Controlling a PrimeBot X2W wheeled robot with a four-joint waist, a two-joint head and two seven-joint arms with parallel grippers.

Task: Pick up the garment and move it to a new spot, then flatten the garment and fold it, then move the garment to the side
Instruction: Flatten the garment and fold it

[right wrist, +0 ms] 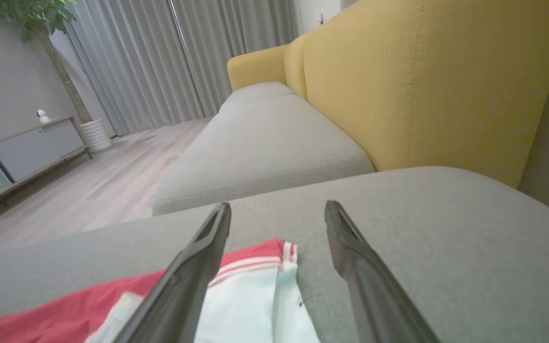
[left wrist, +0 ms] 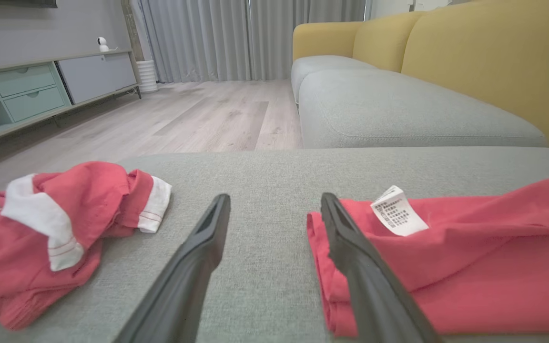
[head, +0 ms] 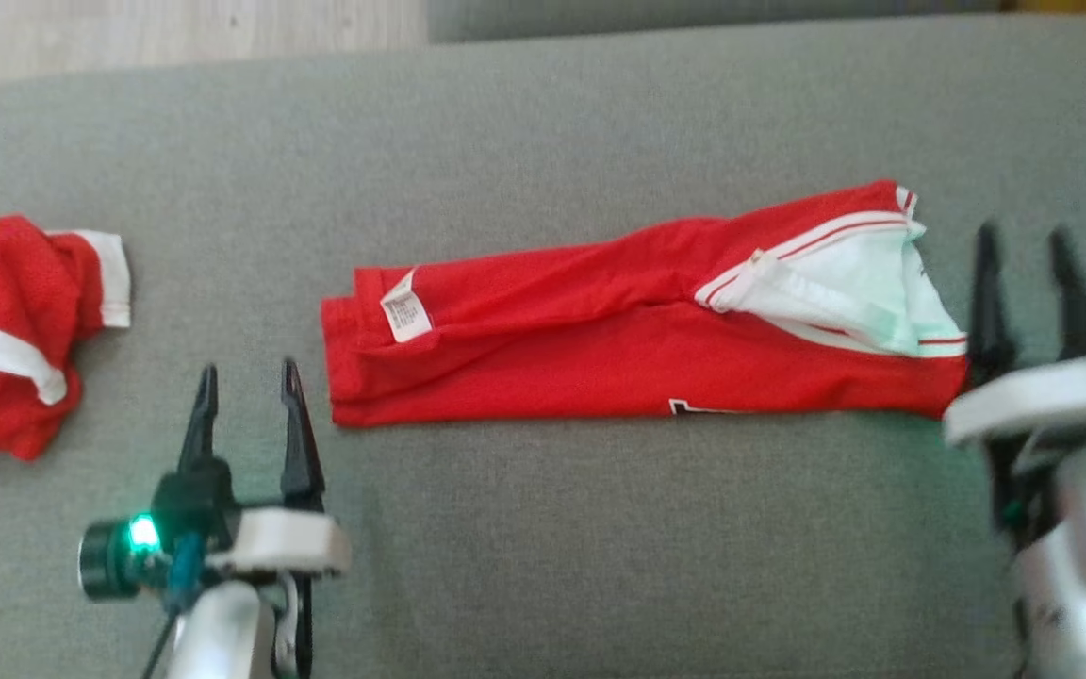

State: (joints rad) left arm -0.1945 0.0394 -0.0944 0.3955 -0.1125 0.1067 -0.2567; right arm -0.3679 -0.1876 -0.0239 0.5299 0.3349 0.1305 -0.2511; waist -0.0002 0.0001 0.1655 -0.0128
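Nearest the robot, at the lower left of the head view, the left hand (head: pixel 249 368) was seen with its two dark fingers spread wide and nothing held between them. It was placed just beside the near left corner of the garment (head: pixel 600 349). In the left wrist view the same hand (left wrist: pixel 274 197) was shown low over the grey cushion (left wrist: pixel 265 286), with one finger drawn across the garment's (left wrist: pixel 470 267) edge; whether that edge was touched could not be told.

At the lower right, the right hand (head: pixel 1024 231) was blurred, yet its fingers were seen well apart and empty, just beside the garment's right end. In the right wrist view that hand (right wrist: pixel 278 206) was likewise held wide, with the white, red-striped end of the garment (right wrist: pixel 255 295) under one finger.

The garment itself was laid as a long, folded red strip across the middle of the cushion (head: pixel 543 566), a white label (head: pixel 405 316) turned up near its left end. A crumpled red cloth (head: pixel 6 330) with white bands was left well apart, at the cushion's left edge.

Farther off, a pale wooden floor (left wrist: pixel 198 114), a yellow-backed sofa (right wrist: pixel 422 85), grey curtains (left wrist: pixel 208 38) and a low cabinet (left wrist: pixel 26 90) were visible.
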